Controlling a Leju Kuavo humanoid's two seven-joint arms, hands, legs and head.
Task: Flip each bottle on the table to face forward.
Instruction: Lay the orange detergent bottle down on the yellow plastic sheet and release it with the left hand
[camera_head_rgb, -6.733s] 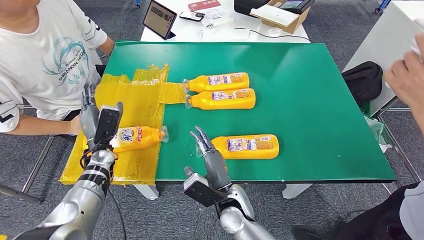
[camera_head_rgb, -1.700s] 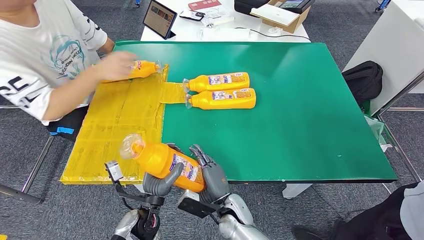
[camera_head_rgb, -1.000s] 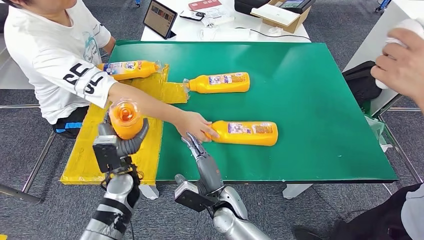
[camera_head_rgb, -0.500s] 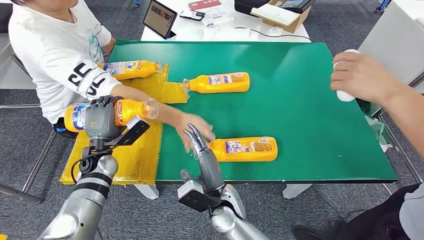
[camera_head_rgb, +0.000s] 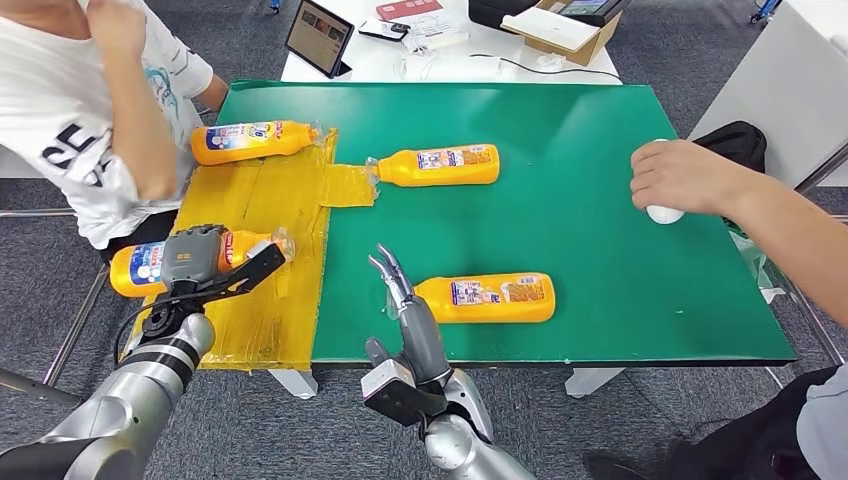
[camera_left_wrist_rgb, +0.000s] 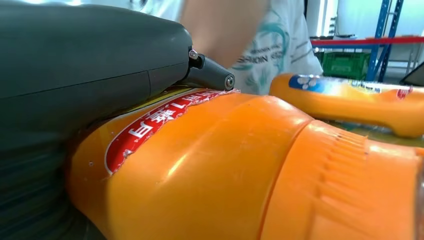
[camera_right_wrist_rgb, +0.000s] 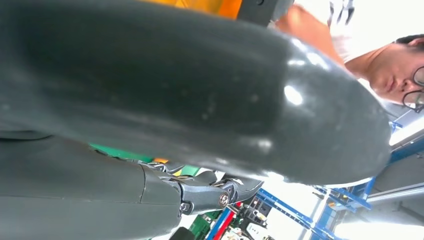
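Observation:
My left hand grips an orange bottle lying sideways just over the yellow sheet, cap toward the green table; its red label shows in the left wrist view. My right hand stands with fingers apart at the table's near edge, beside the cap end of another orange bottle lying label-up. Two more bottles lie flat: one at the yellow sheet's far end, one on the green table.
A person in a white shirt sits at the left, arm raised. Another person's hand holds a white object at the table's right side. A tablet and a box stand on a white table behind.
My left hand has lowered its bottle toward the yellow sheet. The seated person's arm has withdrawn from the table. The other person's hand has moved in over the table's right side.

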